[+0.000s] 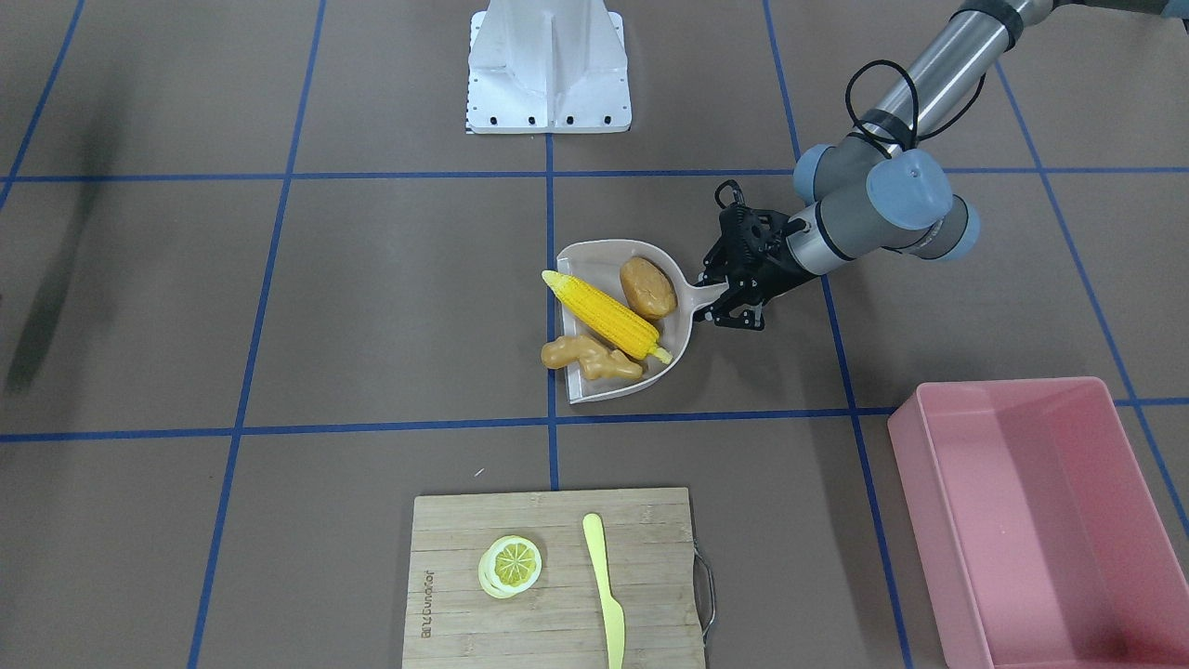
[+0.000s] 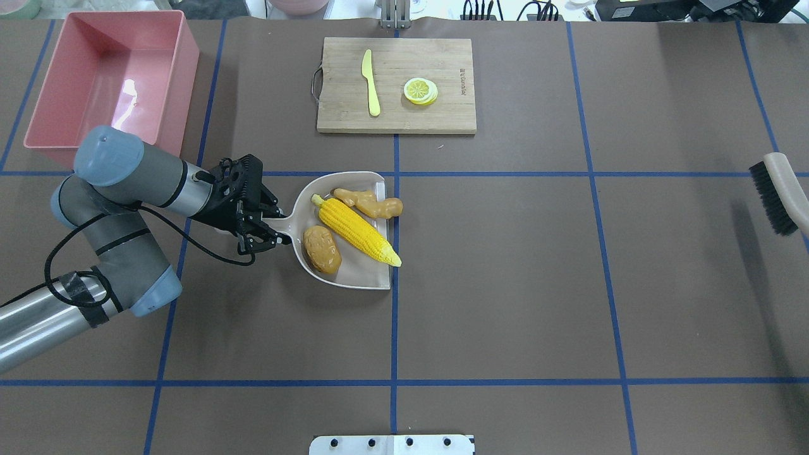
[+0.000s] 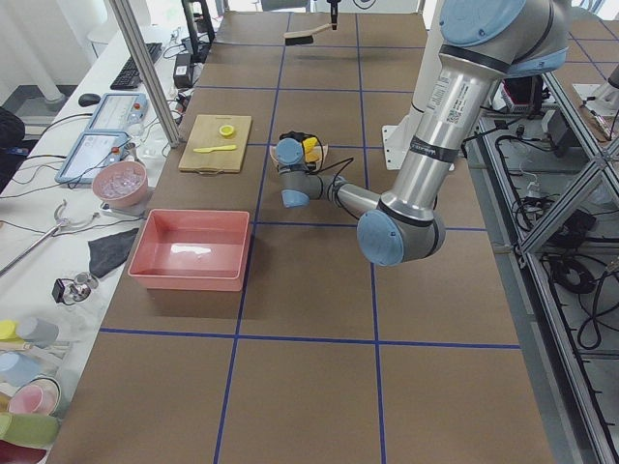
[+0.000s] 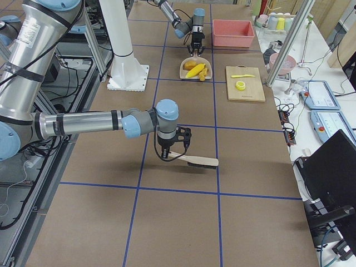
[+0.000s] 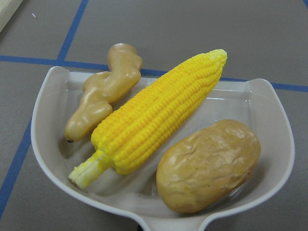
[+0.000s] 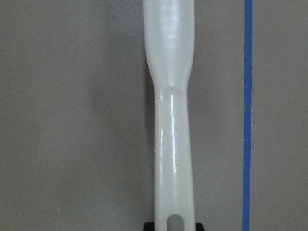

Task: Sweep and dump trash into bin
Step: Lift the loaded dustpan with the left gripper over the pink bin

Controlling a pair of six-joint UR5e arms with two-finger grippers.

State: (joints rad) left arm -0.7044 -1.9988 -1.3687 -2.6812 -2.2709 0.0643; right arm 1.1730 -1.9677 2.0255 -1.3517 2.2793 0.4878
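Pinches the handle of the dustpan (image 2: 354, 273) between the jaws of the left gripper (image 2: 273, 222). Carries the trash in the pan: corn cob (image 2: 357, 230) across the middle, potato (image 2: 322, 249) beside it, ginger root (image 2: 370, 202) at the open lip. Pink bin (image 2: 110, 82) well apart, beyond the left arm. Brush (image 2: 774, 196) at the right gripper (image 4: 169, 150) – those jaws are closed on its handle.

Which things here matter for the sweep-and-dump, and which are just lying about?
For the job: yellow toy corn cob, brown toy potato, knobbly tan toy ginger root, beige plastic dustpan, black-bristled brush with beige handle, large pink plastic bin.

Lying about: wooden cutting board, yellow plastic knife, yellow toy lemon slice.
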